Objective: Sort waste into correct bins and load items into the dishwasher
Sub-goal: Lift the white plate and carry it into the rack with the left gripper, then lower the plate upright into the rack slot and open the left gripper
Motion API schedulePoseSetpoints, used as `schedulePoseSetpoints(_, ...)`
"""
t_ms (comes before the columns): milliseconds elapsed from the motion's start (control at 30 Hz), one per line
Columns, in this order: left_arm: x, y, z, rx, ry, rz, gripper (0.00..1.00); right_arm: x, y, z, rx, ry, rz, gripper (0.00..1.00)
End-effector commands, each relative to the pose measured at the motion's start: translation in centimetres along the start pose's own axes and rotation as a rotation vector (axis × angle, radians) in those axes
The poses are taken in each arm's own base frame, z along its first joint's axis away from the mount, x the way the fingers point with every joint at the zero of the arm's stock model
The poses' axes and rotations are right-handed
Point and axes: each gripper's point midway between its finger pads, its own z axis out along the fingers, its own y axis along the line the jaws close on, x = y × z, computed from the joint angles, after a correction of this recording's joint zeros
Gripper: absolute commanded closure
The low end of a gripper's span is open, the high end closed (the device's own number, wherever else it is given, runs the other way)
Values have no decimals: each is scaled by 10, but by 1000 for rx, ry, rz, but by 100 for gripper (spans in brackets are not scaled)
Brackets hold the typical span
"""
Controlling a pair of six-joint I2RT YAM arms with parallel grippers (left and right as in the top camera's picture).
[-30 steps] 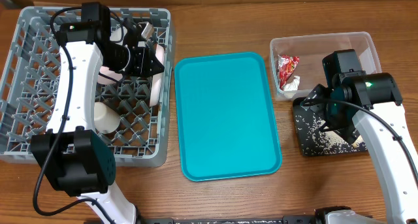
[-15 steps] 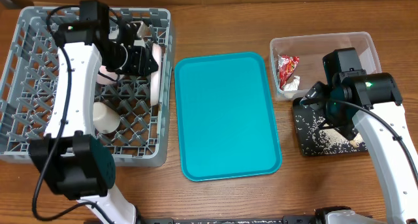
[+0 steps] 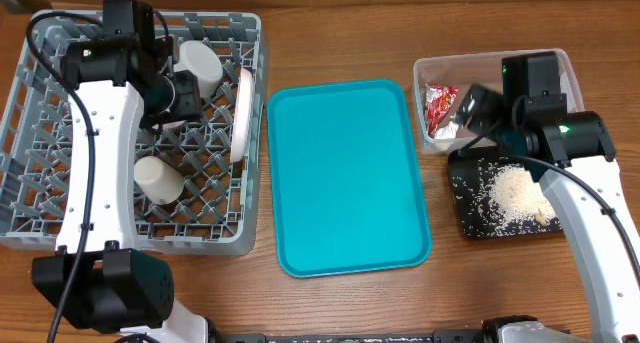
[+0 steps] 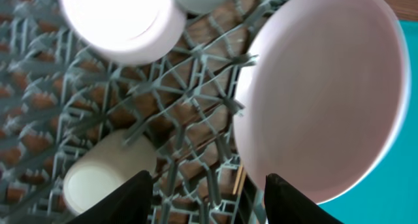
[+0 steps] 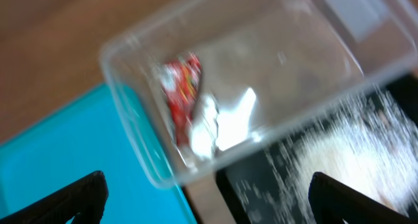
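Just ahead of the left gripper (image 4: 212, 199), spread and empty after letting go, the white plate (image 4: 320, 100) stands on edge in the dish rack (image 3: 200, 241). Below the right gripper (image 5: 209, 204), risen and gaping empty, rice (image 3: 515, 191) lies heaped on the black tray (image 3: 470, 219); sorting looks done.

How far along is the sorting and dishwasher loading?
Nearly done: wrapper in the clear tub, rice on the black tray, plate, bowl and cup in the rack. The left gripper and right gripper are open, empty. The teal tray holds nothing.
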Motion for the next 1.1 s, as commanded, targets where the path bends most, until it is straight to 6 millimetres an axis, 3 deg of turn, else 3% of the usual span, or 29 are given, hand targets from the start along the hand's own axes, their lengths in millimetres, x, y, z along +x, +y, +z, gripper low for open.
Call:
schedulePoseSetpoints(0, 9, 14, -16, -64, -9, -125, 43, -24, 9, -6, -31, -94, -93, 0)
schedulePoseSetpoints(100, 25, 21, -17, -105, 49, -176, 43, -36, 15, -8, -54, -145, -111, 0)
schedulePoseSetpoints(333, 57, 31, -23, -170, 173, -186, 42, -36, 15, -8, -54, -146, -111, 0)
schedulePoseSetpoints(533, 84, 37, -37, -204, 258, -172, 42, -21, 6, -15, -33, -92, -121, 0)
schedulePoseSetpoints(633, 86, 35, -46, -186, 235, -154, 41, -15, 10, -26, -75, -77, -123, 0)
schedulePoseSetpoints(867, 93, 26, -95, -120, 53, -72, 36, -5, 8, -58, -133, -81, -122, 0)
schedulePoseSetpoints(1067, 95, 8, -142, -24, -175, 53, 19, -3, 1, -90, -161, -138, -160, 0)
